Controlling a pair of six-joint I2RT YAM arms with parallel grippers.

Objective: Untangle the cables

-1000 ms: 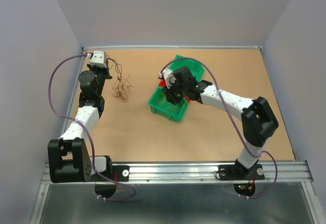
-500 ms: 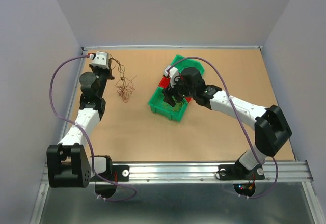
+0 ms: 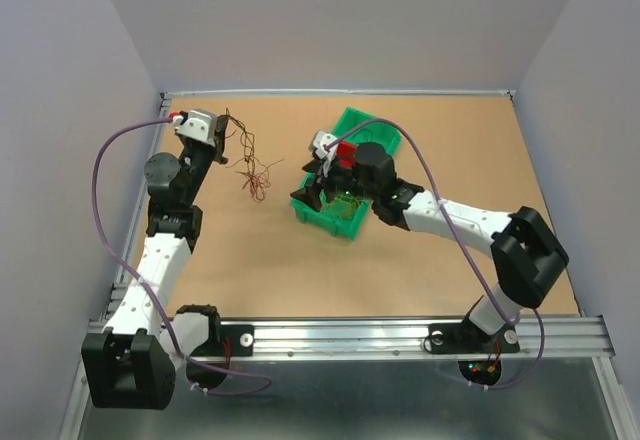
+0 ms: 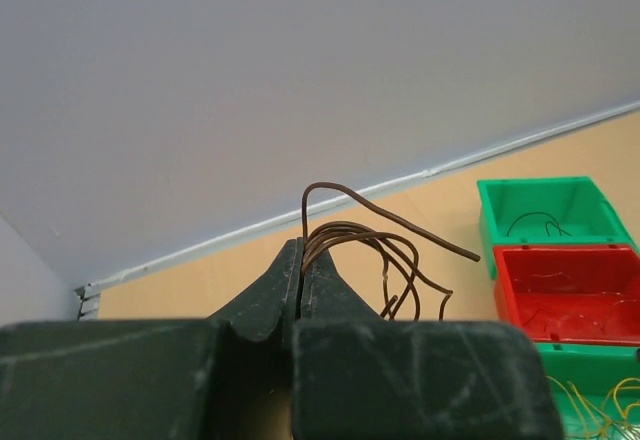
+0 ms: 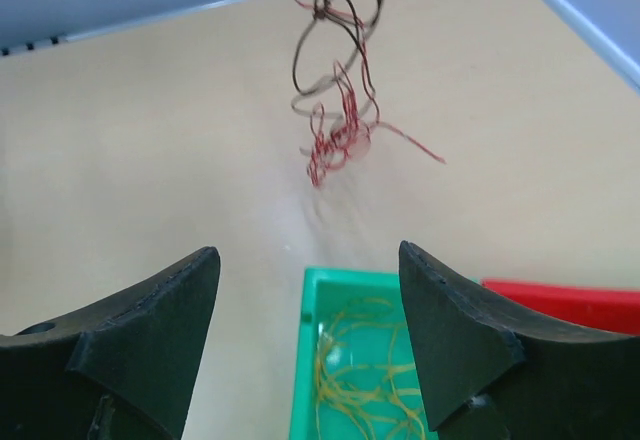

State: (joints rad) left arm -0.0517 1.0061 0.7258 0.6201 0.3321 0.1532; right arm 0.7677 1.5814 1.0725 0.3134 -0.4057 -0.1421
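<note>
My left gripper (image 3: 222,141) is shut on a few dark brown cables (image 4: 372,237) at the far left of the table, its tips (image 4: 302,252) pinching their loops. A tangle of dark and red cables (image 3: 256,174) hangs from it towards the board; it also shows in the right wrist view (image 5: 338,132). My right gripper (image 3: 314,191) is open and empty over the left end of the near green bin (image 3: 322,218). Thin yellow cables (image 5: 367,381) lie in that bin, below its open gripper (image 5: 307,255).
A red bin (image 3: 346,152) and a second green bin (image 3: 378,127) stand in a row behind the near one. In the left wrist view the far green bin (image 4: 497,233) holds a dark strand and the red bin (image 4: 570,265) faint strands. Walls enclose the board.
My left gripper has swung right with the dangling tangle, towards the bins. My right gripper has moved left along the near green bin to its left end.
</note>
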